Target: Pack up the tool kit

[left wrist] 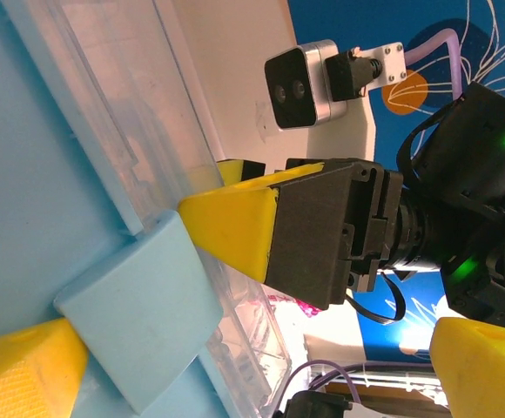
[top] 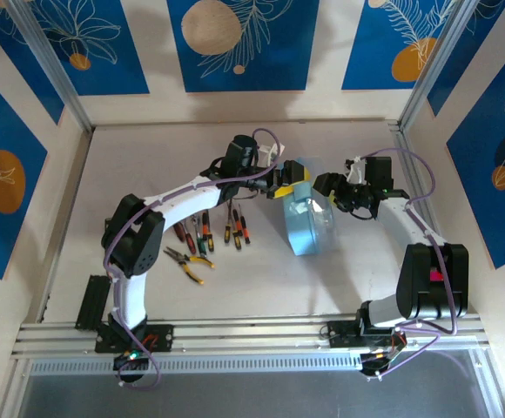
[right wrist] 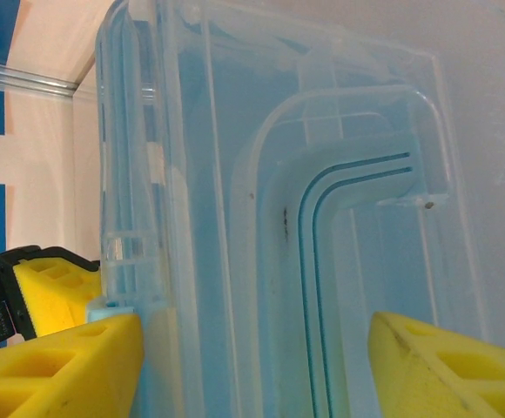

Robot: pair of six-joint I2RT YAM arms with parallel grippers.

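my left arm (top: 183, 196): stretched forward and to the right, elbow bent | left hand (top: 289, 185): fingers wide apart | my right arm (top: 409, 222): folded inward to the left | right hand (top: 324, 193): fingers spread, grip unclear | both hands close together, tip to tip

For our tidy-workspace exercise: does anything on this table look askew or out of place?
Yes. The light-blue case appears tipped up rather than lying flat, between the left hand and right hand. The screwdrivers and pliers lie loose on the table to its left, not packed.
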